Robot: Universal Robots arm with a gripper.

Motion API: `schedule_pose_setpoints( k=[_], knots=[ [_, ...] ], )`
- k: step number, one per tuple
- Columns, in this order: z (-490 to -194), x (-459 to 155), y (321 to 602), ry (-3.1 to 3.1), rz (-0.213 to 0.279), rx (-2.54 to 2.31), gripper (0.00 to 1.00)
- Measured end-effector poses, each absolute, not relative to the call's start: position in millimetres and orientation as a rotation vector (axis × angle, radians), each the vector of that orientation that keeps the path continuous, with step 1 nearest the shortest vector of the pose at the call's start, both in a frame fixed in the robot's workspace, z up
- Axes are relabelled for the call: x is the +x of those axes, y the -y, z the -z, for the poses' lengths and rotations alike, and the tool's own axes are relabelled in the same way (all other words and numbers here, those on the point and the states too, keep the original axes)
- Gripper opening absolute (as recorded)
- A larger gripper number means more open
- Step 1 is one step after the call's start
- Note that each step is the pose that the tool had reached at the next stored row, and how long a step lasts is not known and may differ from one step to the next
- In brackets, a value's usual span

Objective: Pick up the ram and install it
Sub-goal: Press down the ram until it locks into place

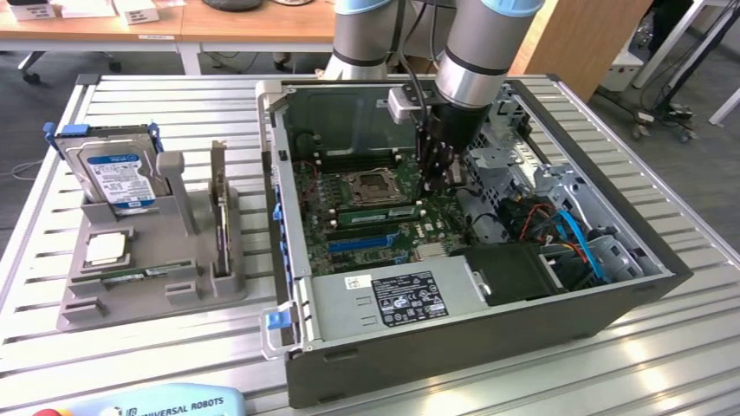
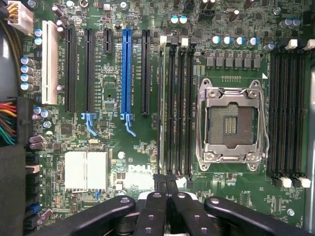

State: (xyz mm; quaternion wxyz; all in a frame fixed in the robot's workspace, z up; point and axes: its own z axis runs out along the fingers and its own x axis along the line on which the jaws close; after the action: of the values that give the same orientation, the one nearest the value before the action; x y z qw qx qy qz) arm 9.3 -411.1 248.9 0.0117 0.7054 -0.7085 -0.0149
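The ram [image 2: 161, 98] stands edge-on in the memory slot farthest from the processor socket [image 2: 230, 123], a thin green strip along the black slots. In the exterior view the ram [image 1: 373, 211] shows as a green stick between the socket and the blue expansion slots. My gripper [image 2: 166, 181] is shut, its black fingertips pressed together right over one end of the ram. I cannot tell if they touch it. In the exterior view the gripper [image 1: 438, 184] reaches down into the open computer case [image 1: 486, 334], over the motherboard.
On the exterior view's left a grey holder [image 1: 151, 290] carries a silver hard drive [image 1: 116, 173] with a blue label and a square processor chip [image 1: 104, 250]. Inside the case, cables and a drive cage [image 1: 555, 234] crowd the exterior view's right.
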Motion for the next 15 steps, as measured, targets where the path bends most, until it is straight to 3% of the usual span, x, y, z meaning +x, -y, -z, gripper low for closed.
schedule_pose_setpoints(
  k=[15],
  knots=[
    [-248.5, 9.3, 409.0, 2.21, 0.047, 2.2, 0.1]
  ],
)
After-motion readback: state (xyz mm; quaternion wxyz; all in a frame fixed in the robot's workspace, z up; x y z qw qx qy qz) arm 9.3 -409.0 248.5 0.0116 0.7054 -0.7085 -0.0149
